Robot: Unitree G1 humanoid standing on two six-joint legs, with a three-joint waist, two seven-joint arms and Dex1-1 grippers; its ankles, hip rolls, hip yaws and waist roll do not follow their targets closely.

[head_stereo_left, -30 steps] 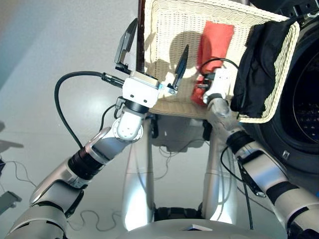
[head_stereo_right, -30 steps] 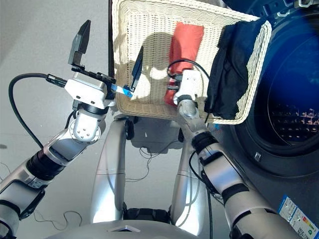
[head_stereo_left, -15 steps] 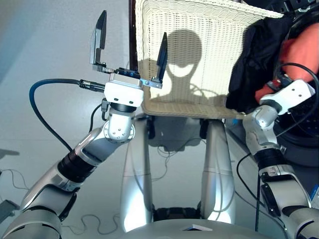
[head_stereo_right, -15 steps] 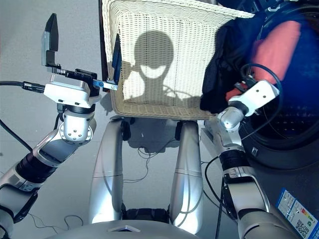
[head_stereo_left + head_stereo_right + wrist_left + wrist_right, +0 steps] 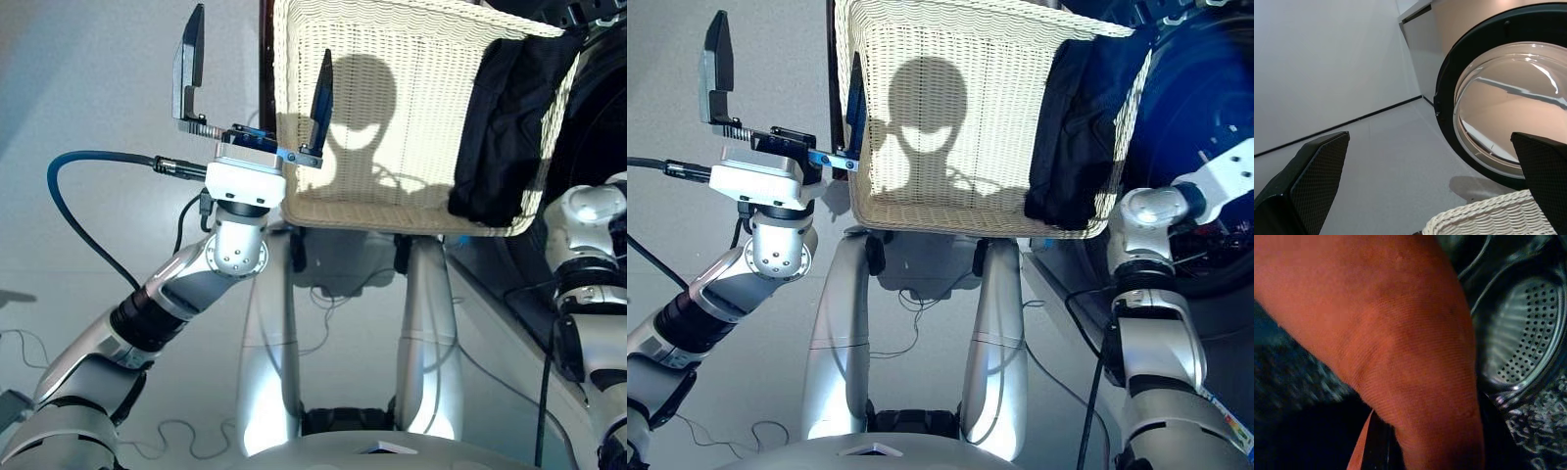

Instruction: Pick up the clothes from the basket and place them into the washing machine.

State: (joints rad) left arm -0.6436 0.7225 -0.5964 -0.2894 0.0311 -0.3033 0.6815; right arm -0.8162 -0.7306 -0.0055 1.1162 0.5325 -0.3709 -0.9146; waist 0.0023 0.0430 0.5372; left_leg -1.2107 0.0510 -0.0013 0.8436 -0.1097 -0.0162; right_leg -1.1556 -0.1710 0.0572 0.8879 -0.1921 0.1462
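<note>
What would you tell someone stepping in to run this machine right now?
Left gripper: open, empty, raised beside the basket.
Right gripper: out of the head views; its wrist camera shows the red-orange cloth right in front of it, with the washing machine's perforated drum behind. Whether its fingers are shut cannot be seen.
Navy garment: draped over the basket's right rim.
Left to do: release the red cloth inside, then load the navy garment.

Red cloth (image 5: 1400,357) at drum (image 5: 1528,333) mouth (right side)

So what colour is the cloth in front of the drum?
Red-orange; the cloth shows best in the right wrist view, before the perforated metal drum.
</note>
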